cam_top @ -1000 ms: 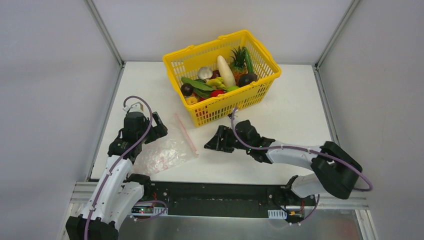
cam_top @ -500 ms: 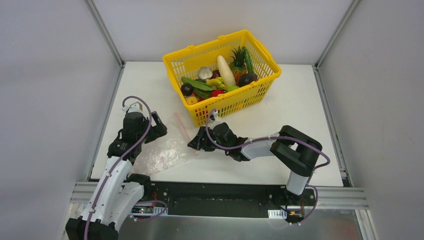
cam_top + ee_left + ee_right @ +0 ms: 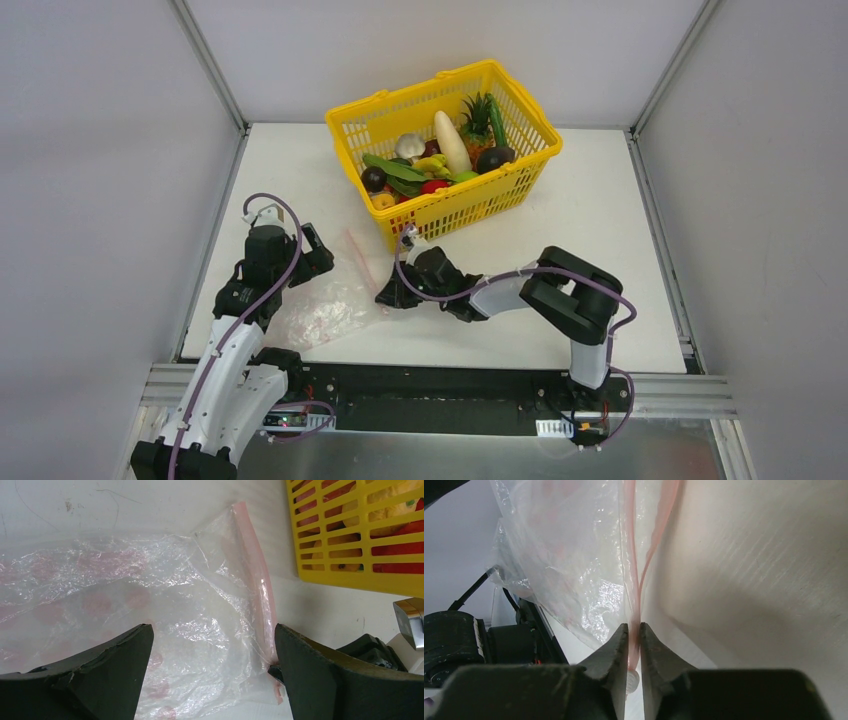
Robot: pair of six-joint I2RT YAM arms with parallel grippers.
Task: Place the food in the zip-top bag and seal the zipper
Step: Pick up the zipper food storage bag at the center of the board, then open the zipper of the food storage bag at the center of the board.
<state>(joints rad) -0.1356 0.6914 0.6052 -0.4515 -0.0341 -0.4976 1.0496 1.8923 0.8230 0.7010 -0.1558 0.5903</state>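
Over the last second the right arm has swung left across the table (image 3: 580, 230), its elbow folding up. The right gripper (image 3: 385, 297) has gone from in front of the basket (image 3: 440, 215) to the near end of the zipper (image 3: 362, 255). Its jaws, apart before, are now pressed together on that strip. The left arm and the bag have barely shifted.

In the right wrist view, the right gripper (image 3: 634, 630) has 2 dark, wedge-shaped fingers pinching the zipper (image 3: 631, 570). The zipper is a thin, glossy pink ribbon. Beyond the grip it splits into 2 tracks that curve apart, so the mouth there is unsealed.

The zip-top bag (image 3: 320, 310) lies flat on the matte white tabletop between the 2 grippers. It is a clear, crinkled film with faint pink blotches, catching glints along its creases (image 3: 150, 590).

The left gripper (image 3: 320, 255) is spread wide. In the left wrist view its 2 black, rough-edged fingers stand far apart above the bag with nothing between them (image 3: 212, 630). The zipper (image 3: 260, 580) runs just inside its right finger.

The food (image 3: 450, 140) sits heaped in the yellow basket, a rigid plastic lattice with slotted walls. There is a smooth white radish, a spiky pineapple, dark rounded pieces, green leaves and red and yellow pieces. Through the slots in the left wrist view, red and orange shapes show (image 3: 395, 567).
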